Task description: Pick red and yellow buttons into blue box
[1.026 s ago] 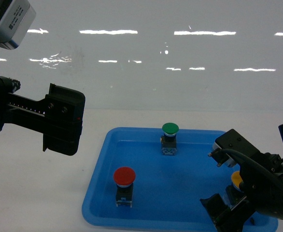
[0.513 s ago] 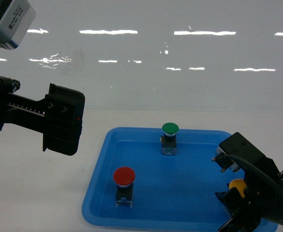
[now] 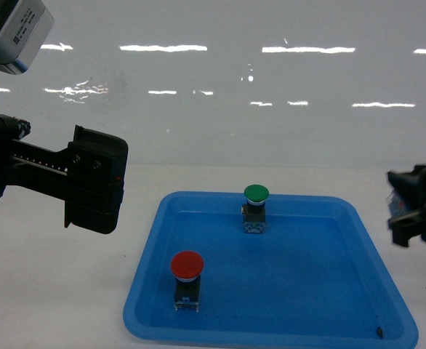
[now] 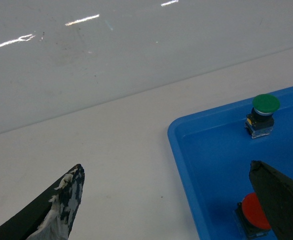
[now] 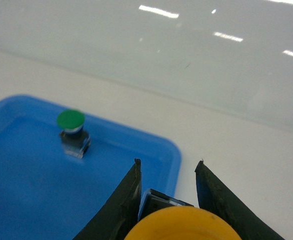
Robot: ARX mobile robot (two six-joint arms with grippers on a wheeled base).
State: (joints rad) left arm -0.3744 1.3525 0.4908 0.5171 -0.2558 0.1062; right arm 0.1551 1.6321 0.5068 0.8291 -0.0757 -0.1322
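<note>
Off the shallow blue plastic tray's (image 3: 271, 320) right edge, my right gripper (image 5: 167, 187) has lifted the yellow-capped push button (image 5: 181, 225), clamped; red-capped button (image 3: 187, 266) remains

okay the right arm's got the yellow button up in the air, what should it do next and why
Probably carry it on toward the blue box, which no view shows. The right gripper is shut on the yellow button, lifted off the blue tray at its right edge, so grasp and lift look done. The red button waits.

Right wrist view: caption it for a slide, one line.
Right gripper holds the yellow button between its fingers beyond the blue tray's corner, green button still inside.
</note>
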